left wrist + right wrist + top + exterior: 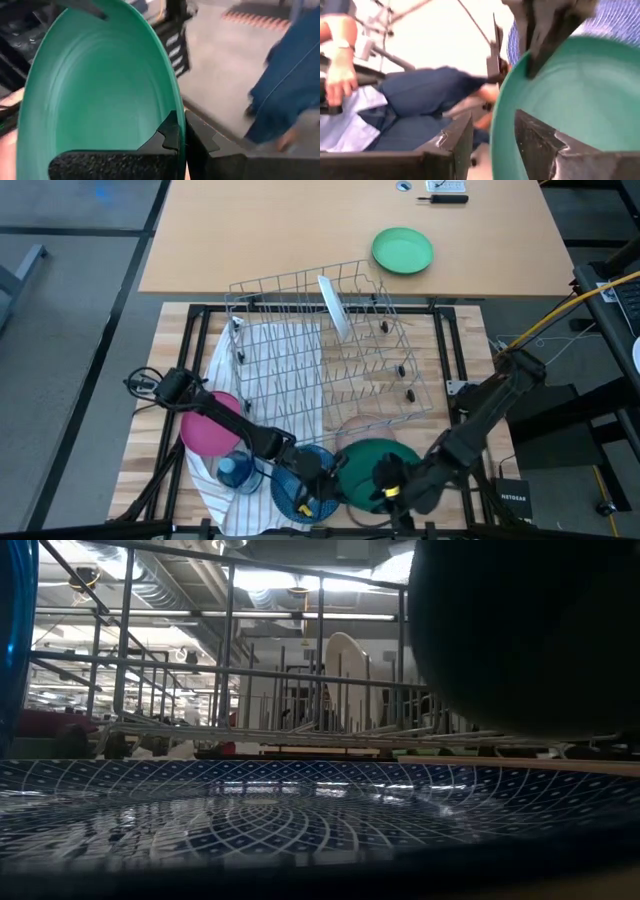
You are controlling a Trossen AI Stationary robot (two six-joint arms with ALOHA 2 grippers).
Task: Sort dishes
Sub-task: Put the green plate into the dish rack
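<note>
Right now, in the high view, both arms meet at the bottom centre of the frame over the dark green plate [372, 460], which sits just right of the speckled blue plate [300, 480] and below the wire dish rack [320, 345]; the magenta plate [208, 432] lies at lower left on the striped cloth [225, 480] and a white plate [334, 306] stands in the rack's upper rows. The vivid green plate [402, 251] rests far off at the top on the surface [300, 230]. In the low view the blue plate [300, 810] fills the foreground and the rack [250, 690] rises behind it. The left wrist view shows the left claw [181, 142] closed tight on the green plate's rim [100, 85]. The right wrist view shows the right claw [492, 135] with its fingers apart astride that same rim [570, 100], gripping nothing. It looks like a handover: the left should keep its pinch firm and level, and the right should clear sideways without nudging the rim, before the plate goes toward a rack slot.
</note>
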